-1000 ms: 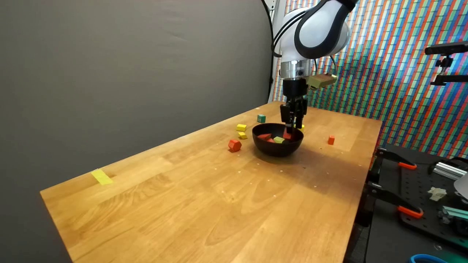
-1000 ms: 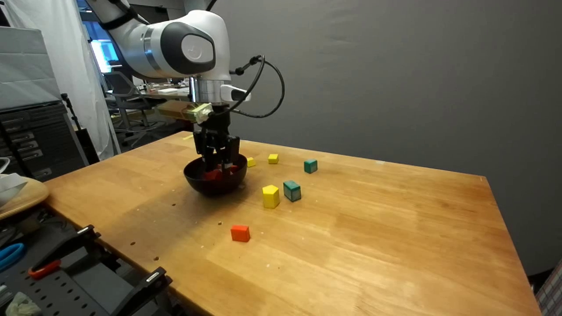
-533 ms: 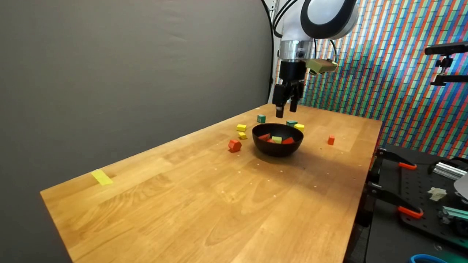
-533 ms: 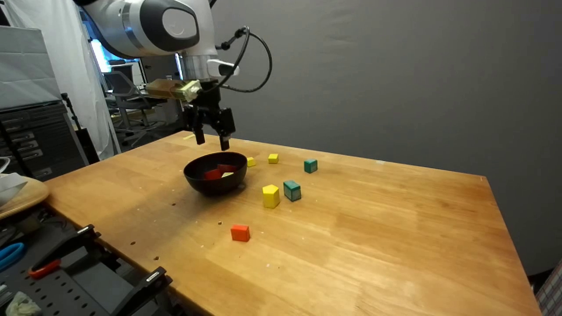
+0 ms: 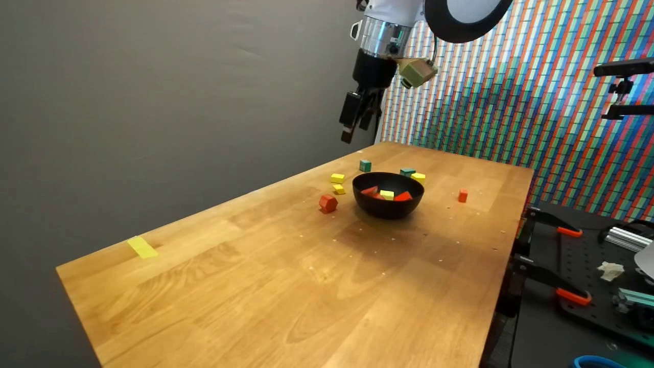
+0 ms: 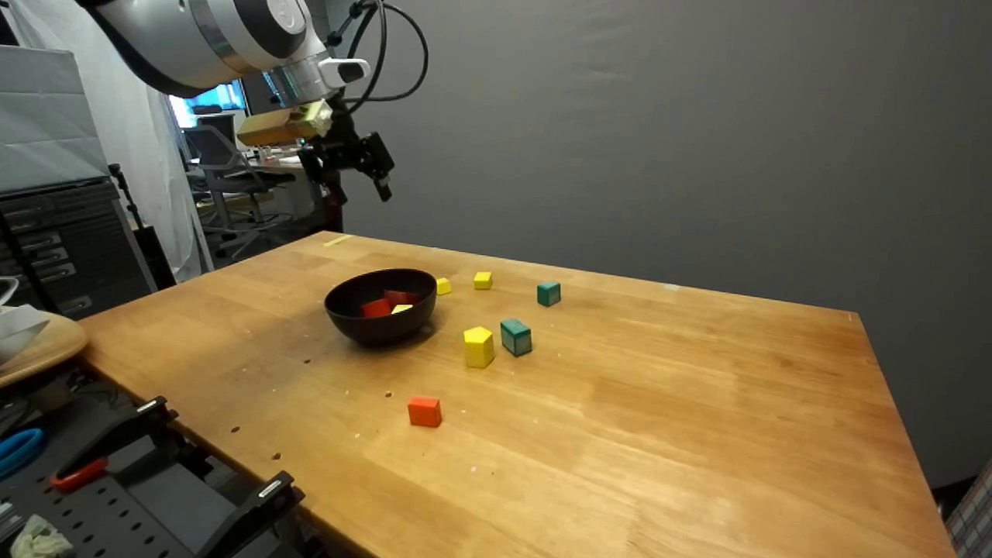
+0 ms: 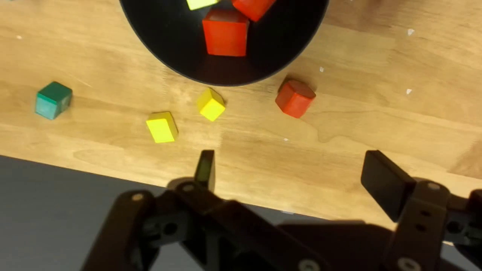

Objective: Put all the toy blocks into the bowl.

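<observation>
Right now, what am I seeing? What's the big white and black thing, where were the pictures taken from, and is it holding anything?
That's a robot arm, with a black hand at its end for gripping. Two pictures come from cameras standing apart from the robot. The third comes from a camera on its wrist, so you see its fingers up close. On the wooden table sits a black bowl with red blocks and a pale yellow block inside. Outside the bowl lie more: loose red blocks, loose yellow blocks and green blocks. The hand is open, holding nothing.
</observation>
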Robot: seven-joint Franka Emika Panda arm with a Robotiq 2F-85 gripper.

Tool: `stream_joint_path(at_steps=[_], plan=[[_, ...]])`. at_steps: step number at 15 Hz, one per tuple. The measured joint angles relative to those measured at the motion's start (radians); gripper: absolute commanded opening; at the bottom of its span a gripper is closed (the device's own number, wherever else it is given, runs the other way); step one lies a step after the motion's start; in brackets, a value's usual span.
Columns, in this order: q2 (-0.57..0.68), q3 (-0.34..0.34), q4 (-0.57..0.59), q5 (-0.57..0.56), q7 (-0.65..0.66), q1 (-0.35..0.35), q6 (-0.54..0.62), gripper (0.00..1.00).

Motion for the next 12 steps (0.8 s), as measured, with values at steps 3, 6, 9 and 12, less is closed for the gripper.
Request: stream_joint_path(at_steps=[3,6,9,12], plan=[[0.142,0.003,0.110,0.034,0.006,0.025,-0.009,1.00],[0.297,0.025,0.238,0.179,-0.047,0.025,-0.077,1.00],[0.418,0.044,0.368,0.296,-0.085,0.023,-0.174,1.00],[0.501,0.041,0.471,0.336,-0.087,0.024,-0.250,1.00]])
